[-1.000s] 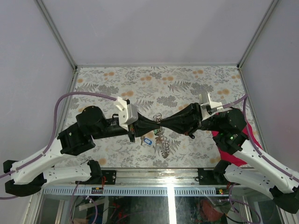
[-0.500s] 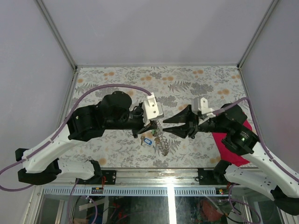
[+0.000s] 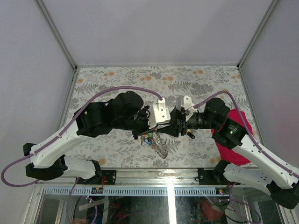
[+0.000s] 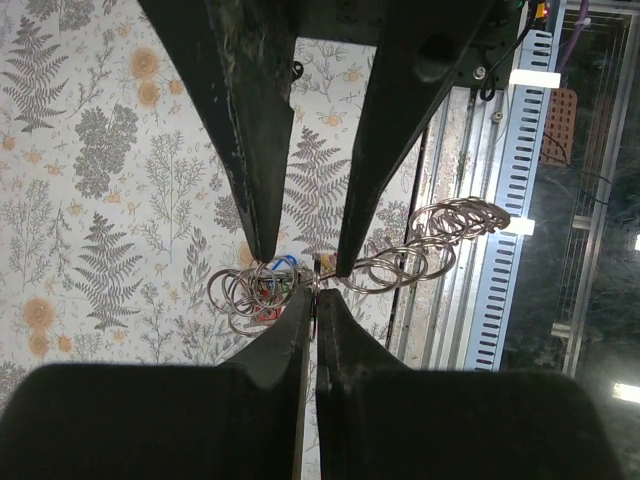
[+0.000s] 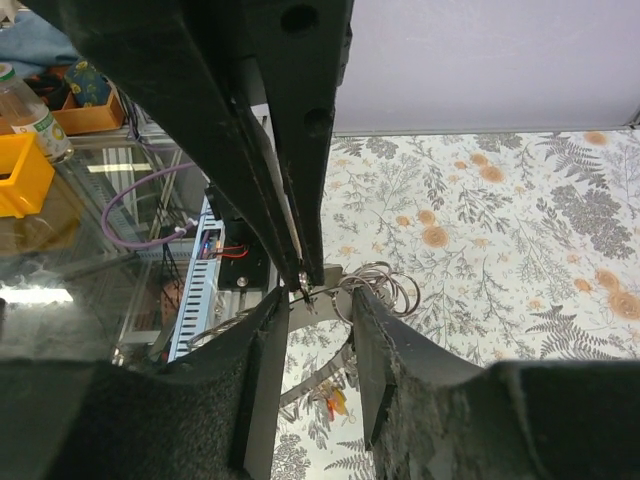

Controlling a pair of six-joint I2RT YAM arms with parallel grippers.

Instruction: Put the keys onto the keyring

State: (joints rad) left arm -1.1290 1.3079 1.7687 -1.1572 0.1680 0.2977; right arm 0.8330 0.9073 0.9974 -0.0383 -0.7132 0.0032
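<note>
Left gripper (image 4: 315, 300) clamped on the keyring (image 4: 395, 268); right gripper (image 5: 318, 300) with jaws apart.
The left fingers meet tip to tip on a thin wire of the ring, over the floral table (image 4: 90, 200) near its front edge. The right fingers stand one each side of that pinch, close to the loops; contact cannot be told. The chain (image 4: 455, 218) trails toward the front rail. The keys (image 4: 272, 290), with blue, red and yellow heads, bunch among the loops just beside the pinch.
</note>
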